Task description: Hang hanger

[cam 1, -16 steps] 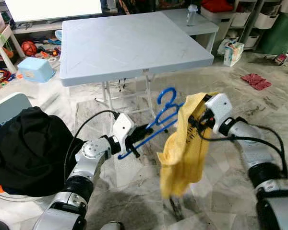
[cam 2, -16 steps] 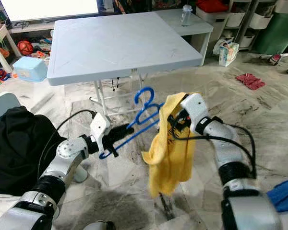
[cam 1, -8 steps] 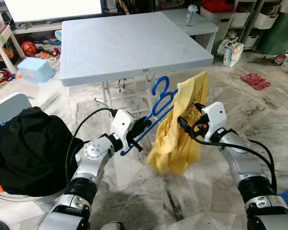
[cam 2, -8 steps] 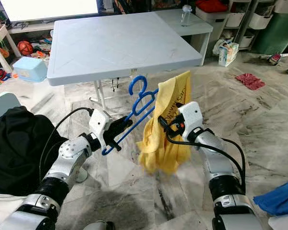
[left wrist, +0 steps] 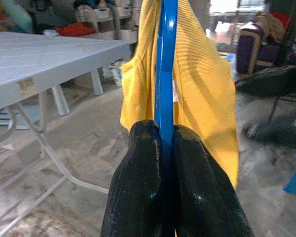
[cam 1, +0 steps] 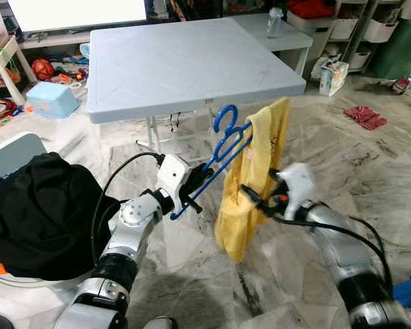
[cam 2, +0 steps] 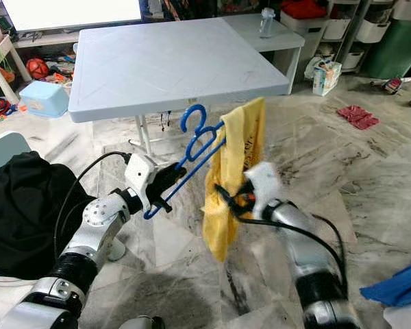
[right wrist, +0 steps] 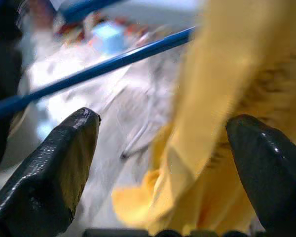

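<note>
A blue plastic hanger slants up in front of me, hook toward the white table. My left gripper is shut on its upper arm, near the lower left end; in the left wrist view the black fingers pinch the blue bar. A yellow garment is draped over the hanger's upper right end and hangs down. My right gripper, blurred, sits just right of the cloth at mid-height. In the right wrist view its fingers stand wide apart and open, with the yellow cloth and hanger bar beyond them.
A white folding table stands just behind the hanger, a bottle on the table behind it. A pile of black clothes lies at my left. A light blue tub, a red cloth and storage shelves lie farther off on the marble floor.
My right gripper has let go of the yellow garment and dropped lower, fingers now apart. The garment now hangs from the hanger, which the left gripper has raised a little.
</note>
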Tool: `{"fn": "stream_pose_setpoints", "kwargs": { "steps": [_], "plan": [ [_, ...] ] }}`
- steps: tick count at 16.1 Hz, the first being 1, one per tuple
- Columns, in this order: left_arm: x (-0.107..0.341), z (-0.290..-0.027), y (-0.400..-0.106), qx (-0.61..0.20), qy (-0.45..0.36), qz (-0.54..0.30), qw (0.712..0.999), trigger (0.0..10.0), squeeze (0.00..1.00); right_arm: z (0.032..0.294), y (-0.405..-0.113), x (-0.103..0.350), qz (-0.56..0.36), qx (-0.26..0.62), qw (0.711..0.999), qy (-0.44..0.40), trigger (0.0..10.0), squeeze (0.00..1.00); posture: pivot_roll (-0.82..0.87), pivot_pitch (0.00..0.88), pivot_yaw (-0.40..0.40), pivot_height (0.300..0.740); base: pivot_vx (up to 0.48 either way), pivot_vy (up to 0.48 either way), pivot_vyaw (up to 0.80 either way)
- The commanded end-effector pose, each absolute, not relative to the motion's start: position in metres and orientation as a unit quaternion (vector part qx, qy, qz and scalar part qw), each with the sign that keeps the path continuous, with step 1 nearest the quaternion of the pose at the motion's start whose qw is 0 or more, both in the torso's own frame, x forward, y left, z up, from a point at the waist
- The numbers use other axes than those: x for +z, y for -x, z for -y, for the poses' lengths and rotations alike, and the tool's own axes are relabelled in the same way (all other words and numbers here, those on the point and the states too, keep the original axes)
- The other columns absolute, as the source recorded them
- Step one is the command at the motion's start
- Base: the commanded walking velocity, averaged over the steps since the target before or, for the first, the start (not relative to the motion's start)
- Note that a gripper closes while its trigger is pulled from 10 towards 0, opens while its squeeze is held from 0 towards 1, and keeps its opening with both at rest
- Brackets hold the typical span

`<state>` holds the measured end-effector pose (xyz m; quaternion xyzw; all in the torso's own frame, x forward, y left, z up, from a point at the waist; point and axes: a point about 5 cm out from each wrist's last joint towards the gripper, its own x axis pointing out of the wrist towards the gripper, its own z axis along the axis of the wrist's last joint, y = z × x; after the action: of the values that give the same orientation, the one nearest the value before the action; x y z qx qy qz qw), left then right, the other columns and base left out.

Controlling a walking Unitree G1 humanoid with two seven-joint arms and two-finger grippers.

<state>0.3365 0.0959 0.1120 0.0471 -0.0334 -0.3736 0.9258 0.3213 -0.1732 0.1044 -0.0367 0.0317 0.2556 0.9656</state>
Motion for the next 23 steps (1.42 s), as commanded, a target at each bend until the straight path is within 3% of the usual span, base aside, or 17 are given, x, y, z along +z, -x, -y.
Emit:
{"fn": "stream_pose_setpoints", "kwargs": {
  "steps": [1, 5, 6, 9, 11, 15, 21, 23],
  "plan": [
    [0.128, -0.097, -0.338, -0.351, -0.046, 0.079, 0.932, 0.0, 0.00, 0.182, -0.319, 0.116, 0.008, 0.186, 0.982, -0.008, 10.0, 0.00, -0.02, 0.000, 0.000, 0.740, 0.000, 0.000, 0.00],
    [0.121, -0.093, -0.331, -0.345, -0.027, 0.075, 0.935, 0.0, 0.00, 0.178, -0.309, 0.101, -0.027, 0.097, 0.994, -0.035, 10.0, 0.00, -0.02, 0.000, 0.006, 0.740, 0.000, 0.000, 0.00],
    [0.119, -0.091, -0.330, -0.351, -0.029, 0.071, 0.933, 0.0, 0.00, 0.170, -0.307, 0.106, -0.004, 0.120, 0.990, -0.074, 10.0, 0.00, -0.02, 0.000, 0.008, 0.740, 0.000, 0.000, 0.00],
    [0.122, -0.088, -0.331, -0.355, -0.031, 0.071, 0.932, 0.0, 0.00, 0.156, -0.304, 0.112, 0.006, 0.147, 0.989, -0.036, 10.0, 0.00, -0.02, 0.000, 0.012, 0.740, 0.000, 0.000, 0.00],
    [0.125, -0.082, -0.331, -0.365, -0.027, 0.077, 0.928, 0.0, 0.00, 0.154, -0.306, 0.109, -0.005, 0.144, 0.988, -0.062, 10.0, 0.00, -0.02, 0.000, 0.012, 0.740, 0.000, 0.000, 0.00],
    [0.128, -0.069, -0.325, -0.388, -0.024, 0.085, 0.917, 0.0, 0.00, 0.146, -0.320, 0.108, 0.001, 0.134, 0.991, 0.011, 10.0, 0.00, -0.02, 0.000, 0.010, 0.740, 0.000, 0.000, 0.00],
    [0.129, -0.064, -0.323, -0.398, -0.025, 0.085, 0.913, 0.0, 0.00, 0.165, -0.349, 0.121, 0.034, 0.026, 0.994, 0.096, 10.0, 0.00, 0.00, 0.000, -0.002, 0.740, 0.000, 0.000, 0.00],
    [0.129, -0.065, -0.323, -0.399, -0.024, 0.084, 0.913, 0.0, 0.00, 0.168, -0.352, 0.116, 0.019, 0.022, 0.996, 0.086, 10.0, 0.00, 0.00, 0.000, -0.002, 0.740, 0.000, 0.000, 0.00]
  ]
}}
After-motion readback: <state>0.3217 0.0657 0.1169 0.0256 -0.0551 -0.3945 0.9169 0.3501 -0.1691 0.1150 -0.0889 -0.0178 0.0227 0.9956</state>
